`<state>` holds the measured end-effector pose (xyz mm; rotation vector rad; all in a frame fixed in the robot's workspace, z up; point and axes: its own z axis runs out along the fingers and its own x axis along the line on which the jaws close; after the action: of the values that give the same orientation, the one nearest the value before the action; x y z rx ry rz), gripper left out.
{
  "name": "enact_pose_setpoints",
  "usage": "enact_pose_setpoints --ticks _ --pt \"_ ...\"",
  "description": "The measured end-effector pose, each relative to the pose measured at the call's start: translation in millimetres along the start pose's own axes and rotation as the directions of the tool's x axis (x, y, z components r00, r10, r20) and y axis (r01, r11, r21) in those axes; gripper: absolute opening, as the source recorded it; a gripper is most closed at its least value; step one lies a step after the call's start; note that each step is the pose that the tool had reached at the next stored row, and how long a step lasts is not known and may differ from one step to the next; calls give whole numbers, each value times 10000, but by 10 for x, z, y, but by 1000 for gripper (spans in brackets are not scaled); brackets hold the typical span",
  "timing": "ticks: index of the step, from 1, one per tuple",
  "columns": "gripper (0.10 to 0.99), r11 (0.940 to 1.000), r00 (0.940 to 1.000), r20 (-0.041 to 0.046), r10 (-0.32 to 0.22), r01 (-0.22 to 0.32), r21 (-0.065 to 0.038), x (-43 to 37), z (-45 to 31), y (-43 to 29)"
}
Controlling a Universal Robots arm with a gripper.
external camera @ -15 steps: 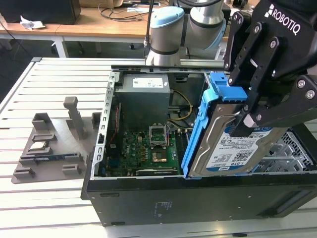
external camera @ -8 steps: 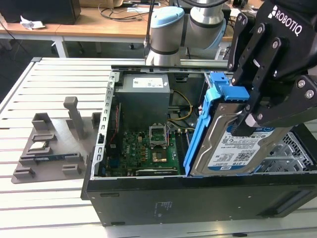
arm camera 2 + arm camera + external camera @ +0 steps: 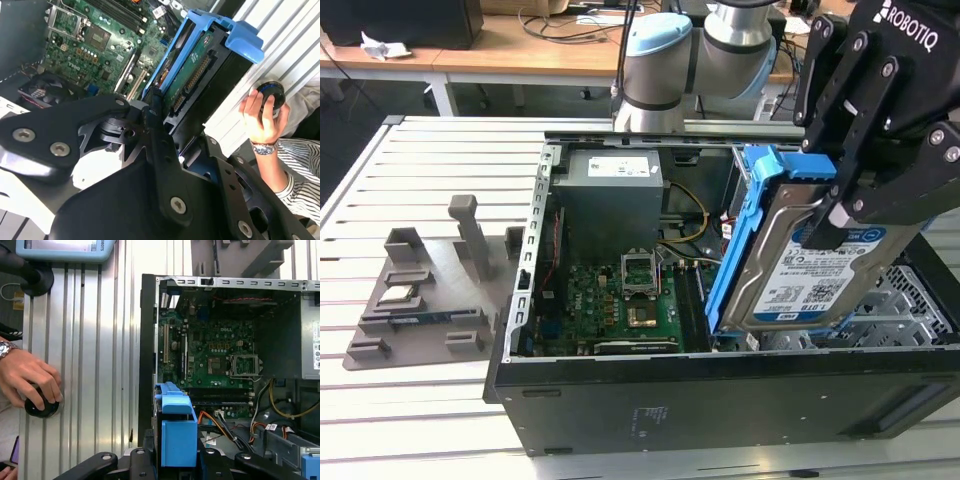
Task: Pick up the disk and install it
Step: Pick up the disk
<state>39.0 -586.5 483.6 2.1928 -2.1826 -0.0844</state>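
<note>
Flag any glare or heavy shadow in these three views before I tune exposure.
Exterior view: even light, soft sheen on the disk in the gripper. Second wrist view: the slatted table blows out to white; the gripper reads near-black. First wrist view: glare streaks along the table slats, computer case interior dimmer.

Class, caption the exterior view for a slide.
The robot's hand grips the disk, tilted in its blue bracket, over the open computer case.

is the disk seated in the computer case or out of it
Out, not seated. The gripper is shut on the disk, holding it steeply tilted over the open computer case.
</note>
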Motion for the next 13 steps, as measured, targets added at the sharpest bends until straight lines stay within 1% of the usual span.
enact_pose_setpoints --ticks 2,5,13 --pt "365 10000 10000 -4 0 0 0 -27 0 -27" --pt "365 10000 10000 -14 1 -1 0 -93 -1 -113" --pt "365 10000 10000 -22 1 -1 -1 -165 -2 -230"
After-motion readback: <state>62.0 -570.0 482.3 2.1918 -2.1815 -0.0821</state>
